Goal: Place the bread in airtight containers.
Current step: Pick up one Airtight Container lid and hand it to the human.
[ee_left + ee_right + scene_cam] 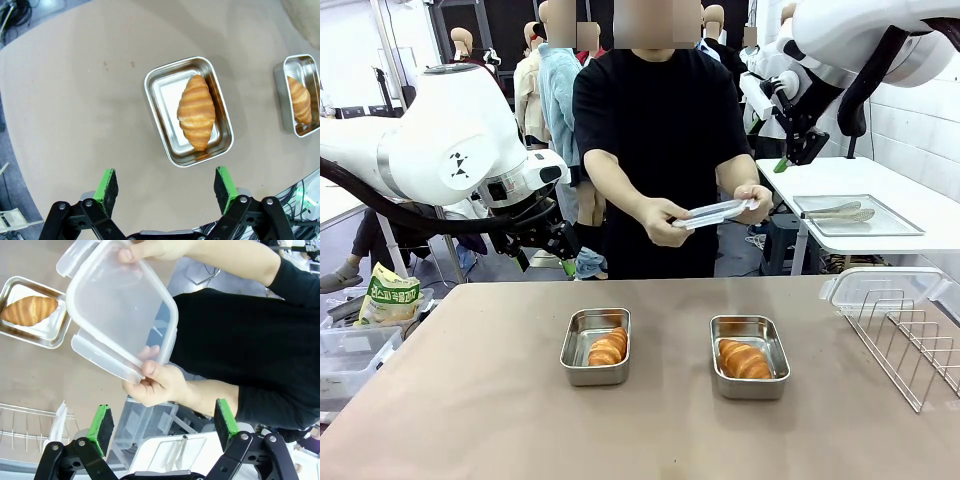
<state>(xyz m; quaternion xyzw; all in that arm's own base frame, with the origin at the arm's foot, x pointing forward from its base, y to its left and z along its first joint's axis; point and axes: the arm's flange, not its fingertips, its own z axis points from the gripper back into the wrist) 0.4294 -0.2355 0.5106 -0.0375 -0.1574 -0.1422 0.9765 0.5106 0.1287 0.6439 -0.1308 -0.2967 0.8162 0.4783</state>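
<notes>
Steel left tub [572,350] and right tub [720,335] each hold a croissant [608,347] lying along the tub's length. My right wrist view shows flat-on the clear lid [120,315], edge-on from the front, gripped in the person's hands [160,385]. My left gripper [167,185] hovers above the left tub and my right gripper [162,425] faces the lid, both spread wide, empty.

wire rack [905,335] cropped, far container [279,100] cropped

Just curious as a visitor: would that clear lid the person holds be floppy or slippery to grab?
Likely light and fairly stiff: the clear lid looks thin yet shows no sag, held by two edges. Its smooth plastic may be slippery.
</notes>
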